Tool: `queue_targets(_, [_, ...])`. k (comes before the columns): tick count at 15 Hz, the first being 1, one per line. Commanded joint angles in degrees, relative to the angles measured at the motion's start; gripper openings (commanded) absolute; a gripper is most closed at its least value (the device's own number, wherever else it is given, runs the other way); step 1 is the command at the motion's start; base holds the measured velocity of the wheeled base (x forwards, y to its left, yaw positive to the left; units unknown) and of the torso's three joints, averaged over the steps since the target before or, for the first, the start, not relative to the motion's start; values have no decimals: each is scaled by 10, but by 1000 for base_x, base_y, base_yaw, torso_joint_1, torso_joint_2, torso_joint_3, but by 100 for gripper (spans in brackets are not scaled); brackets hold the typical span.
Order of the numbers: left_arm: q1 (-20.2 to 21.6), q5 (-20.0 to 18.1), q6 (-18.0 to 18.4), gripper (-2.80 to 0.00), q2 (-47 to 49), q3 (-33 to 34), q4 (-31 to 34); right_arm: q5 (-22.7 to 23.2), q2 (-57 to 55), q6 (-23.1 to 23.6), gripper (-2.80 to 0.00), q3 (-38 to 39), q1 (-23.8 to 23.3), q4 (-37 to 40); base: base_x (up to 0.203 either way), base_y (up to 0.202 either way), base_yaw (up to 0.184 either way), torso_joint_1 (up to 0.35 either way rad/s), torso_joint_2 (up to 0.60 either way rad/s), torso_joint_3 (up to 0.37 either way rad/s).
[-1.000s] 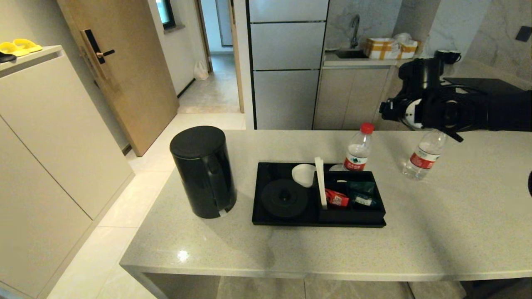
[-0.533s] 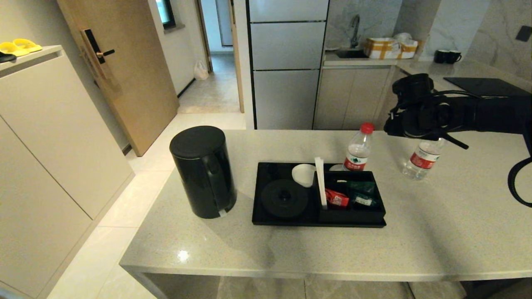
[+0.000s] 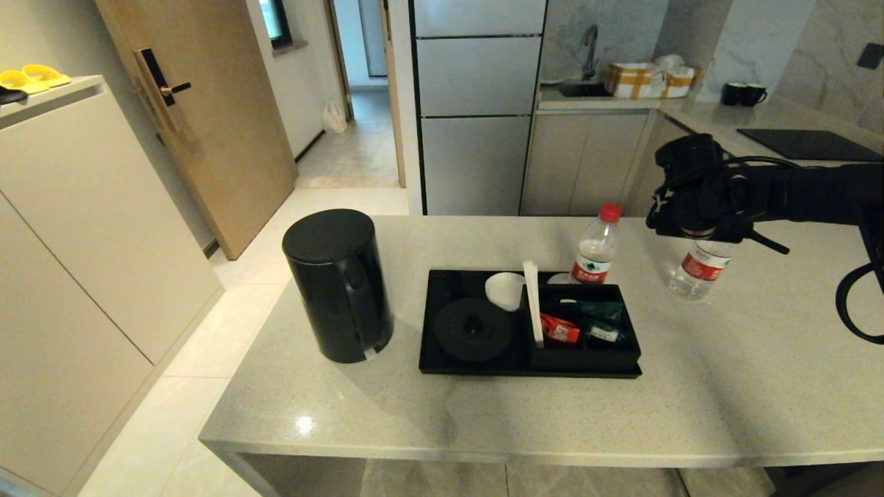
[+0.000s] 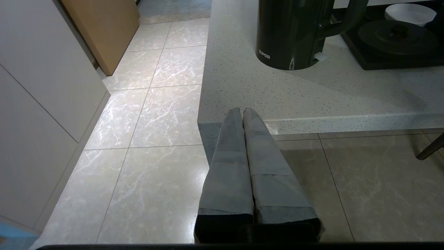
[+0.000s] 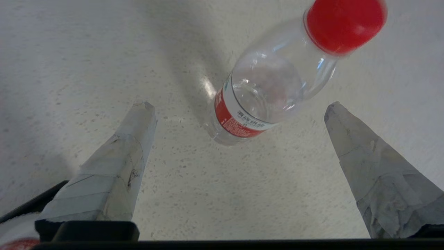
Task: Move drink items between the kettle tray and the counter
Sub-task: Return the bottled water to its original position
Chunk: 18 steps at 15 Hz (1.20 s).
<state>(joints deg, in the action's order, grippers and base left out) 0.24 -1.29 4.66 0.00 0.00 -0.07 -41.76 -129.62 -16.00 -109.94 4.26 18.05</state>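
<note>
- The right arm is seen in the head view entering from 3 o'clock and stretched across towards 9 o'clock; its black wrist is bent downward at the end
- The right gripper [image 5: 239, 107] is angled down; its two taped fingers [image 5: 118, 156] are spread wide apart, with nothing gripped between them
- The left gripper [image 4: 242, 113] is shown only in its own wrist view, held low and aimed towards 12 o'clock; its fingers [image 4: 230, 166] are pressed flat together, and nothing is held

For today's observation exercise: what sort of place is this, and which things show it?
Probably a small apartment or hotel kitchenette: a sink against the back wall, a hob, and a kettle on the counter.
</note>
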Motion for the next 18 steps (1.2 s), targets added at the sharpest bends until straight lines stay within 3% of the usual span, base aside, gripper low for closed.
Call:
queue_targets(1, [0, 0, 0, -280, 0, 0, 0, -4, 0, -16, 0, 12, -8, 2, 0, 0, 0, 0, 0, 0])
queue_targets(7, [0, 0, 0, -280, 0, 0, 0, 2, -24, -21, 0, 27, -50, -44, 0, 0, 0, 0, 0, 0])
queue_targets(13, [0, 0, 0, -280, 0, 0, 0, 77, -25, 68, 0, 117, -75, -231, 0, 0, 0, 0, 0, 0])
queue_targets(18, [0, 0, 0, -280, 0, 0, 0, 93, -70, 121, 0, 134, -79, -354, 0, 0, 0, 0, 0, 0])
